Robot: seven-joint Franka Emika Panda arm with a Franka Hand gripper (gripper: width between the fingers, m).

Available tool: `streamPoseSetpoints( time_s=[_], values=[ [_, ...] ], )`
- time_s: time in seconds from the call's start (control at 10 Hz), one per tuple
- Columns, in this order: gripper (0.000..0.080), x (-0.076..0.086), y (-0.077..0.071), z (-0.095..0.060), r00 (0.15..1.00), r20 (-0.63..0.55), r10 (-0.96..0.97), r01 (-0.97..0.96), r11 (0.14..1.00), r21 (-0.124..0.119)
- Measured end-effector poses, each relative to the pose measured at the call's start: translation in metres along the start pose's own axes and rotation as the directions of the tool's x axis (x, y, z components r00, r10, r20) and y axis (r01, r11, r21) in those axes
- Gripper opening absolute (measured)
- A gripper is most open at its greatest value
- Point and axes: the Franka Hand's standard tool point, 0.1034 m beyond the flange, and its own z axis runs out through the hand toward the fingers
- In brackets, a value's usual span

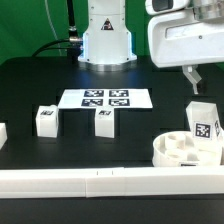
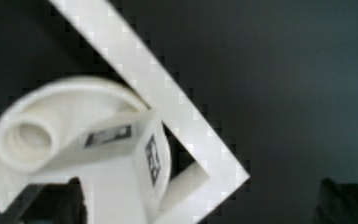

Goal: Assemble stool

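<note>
**Black table, stool build: upright leg at risk of a knock**

Black tabletop (image 1: 30, 85), green backdrop (image 1: 25, 30) behind. Going by the exterior view's left to right:

- One short white blocky plastic leg (image 1: 46, 120) lies loose.
- A second leg (image 1: 105, 121) lies just in front of the flat white marker board (image 1: 105, 98).
- At the right, the thick round white plastic seat (image 1: 178, 152) sits just beside the long white border rail (image 1: 100, 180), with a third leg (image 1: 203, 122) standing upright in it.

The gripper (image 1: 194, 82) hovers just above that third leg, jaws wide apart, holding nothing.

My worry: I cannot tell whether this leg is fully seated. An off-centre descent could clip its top, tilt it, or shove the seat along the rail.
</note>
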Motion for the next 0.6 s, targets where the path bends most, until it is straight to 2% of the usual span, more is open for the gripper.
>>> streamPoseSetpoints(
  time_s=[0.2,0.6],
  values=[
    [0.0649,0.0011,0.0025,-0.0003,0.971,0.003,-0.24,0.24,0.971,-0.016],
    [0.0649,0.0029,0.0042,-0.0008,0.88,0.006,-0.475,0.475,0.88,-0.02]
  ],
)
